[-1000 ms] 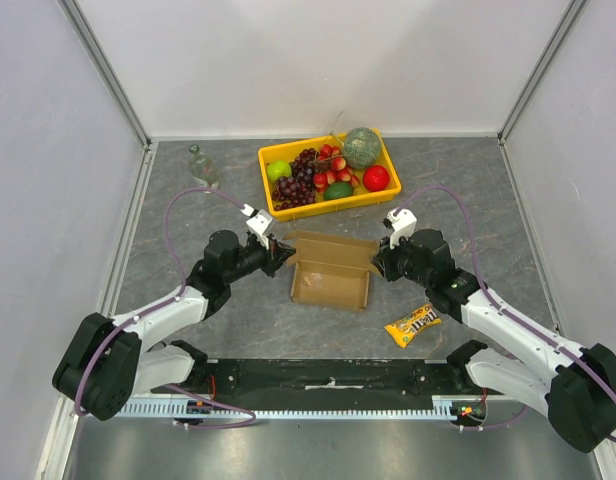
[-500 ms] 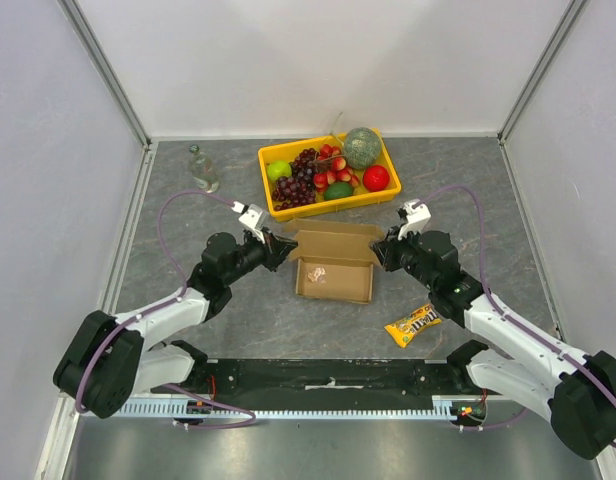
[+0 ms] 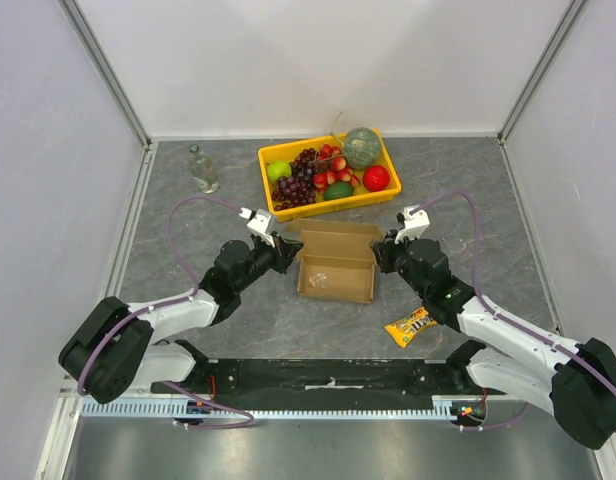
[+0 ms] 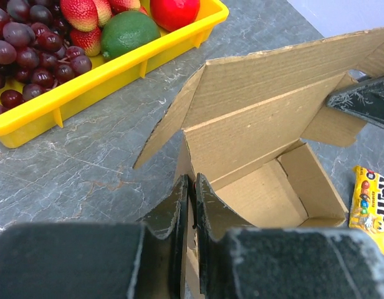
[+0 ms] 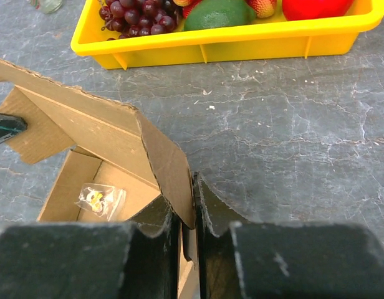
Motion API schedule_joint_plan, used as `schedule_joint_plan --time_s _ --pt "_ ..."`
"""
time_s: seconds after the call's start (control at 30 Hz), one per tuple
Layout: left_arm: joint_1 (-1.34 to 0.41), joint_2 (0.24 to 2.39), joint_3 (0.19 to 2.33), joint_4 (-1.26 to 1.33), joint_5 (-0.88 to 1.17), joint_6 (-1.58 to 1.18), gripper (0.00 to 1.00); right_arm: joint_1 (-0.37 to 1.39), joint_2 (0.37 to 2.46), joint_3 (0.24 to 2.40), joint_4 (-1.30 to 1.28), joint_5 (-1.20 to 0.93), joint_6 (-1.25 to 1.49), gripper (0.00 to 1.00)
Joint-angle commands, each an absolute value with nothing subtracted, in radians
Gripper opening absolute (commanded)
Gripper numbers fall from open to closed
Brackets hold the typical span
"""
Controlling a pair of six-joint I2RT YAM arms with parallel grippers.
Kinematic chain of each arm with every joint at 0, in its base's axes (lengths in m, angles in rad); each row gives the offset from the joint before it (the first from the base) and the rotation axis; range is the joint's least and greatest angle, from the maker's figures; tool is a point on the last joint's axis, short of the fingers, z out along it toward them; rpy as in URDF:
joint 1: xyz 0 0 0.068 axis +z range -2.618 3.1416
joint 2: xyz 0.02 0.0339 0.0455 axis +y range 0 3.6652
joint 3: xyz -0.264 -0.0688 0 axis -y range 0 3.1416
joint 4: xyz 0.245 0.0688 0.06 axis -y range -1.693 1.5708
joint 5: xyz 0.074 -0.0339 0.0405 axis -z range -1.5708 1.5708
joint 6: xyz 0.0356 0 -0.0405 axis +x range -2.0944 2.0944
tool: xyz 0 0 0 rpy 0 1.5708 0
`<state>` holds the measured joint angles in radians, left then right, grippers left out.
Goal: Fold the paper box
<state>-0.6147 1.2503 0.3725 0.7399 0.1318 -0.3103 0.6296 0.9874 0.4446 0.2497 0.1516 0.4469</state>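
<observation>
We see the paper box [image 3: 335, 268] standing open in the middle of the table [image 3: 268, 330], just in front of the yellow tray [image 3: 333, 206] of fruit. Its lid flap is open along the far side. Our left gripper [image 4: 192, 185] is pinched on the lid's left side flap, the fingers nearly together with only the thin cardboard between them. Our right gripper [image 5: 193, 187] is clamped the same way on the lid's right side flap. A small clear packet [image 5: 100, 199] lies on the box floor; we cannot tell what it holds. A candy packet [image 3: 411, 326] lies near the right arm, apart from the box.
</observation>
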Motion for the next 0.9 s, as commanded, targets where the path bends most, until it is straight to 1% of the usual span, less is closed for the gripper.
schedule_joint_plan --time_s 0.0,0.23,0.47,0.87 --pt "-0.673 1.266 0.374 0.874 0.089 -0.341 0.13 0.686 0.997 0.419 0.399 0.253 0.488 0.18" --pt "-0.738 1.281 0.347 0.929 0.019 -0.33 0.13 0.758 1.011 0.367 0.512 0.411 0.521 0.19" --pt "-0.781 1.304 0.296 1.015 -0.026 -0.324 0.13 0.831 1.039 0.328 0.58 0.52 0.542 0.19" --pt "-0.859 1.345 0.245 1.107 -0.1 -0.336 0.13 0.957 1.014 0.267 0.609 0.713 0.549 0.2"
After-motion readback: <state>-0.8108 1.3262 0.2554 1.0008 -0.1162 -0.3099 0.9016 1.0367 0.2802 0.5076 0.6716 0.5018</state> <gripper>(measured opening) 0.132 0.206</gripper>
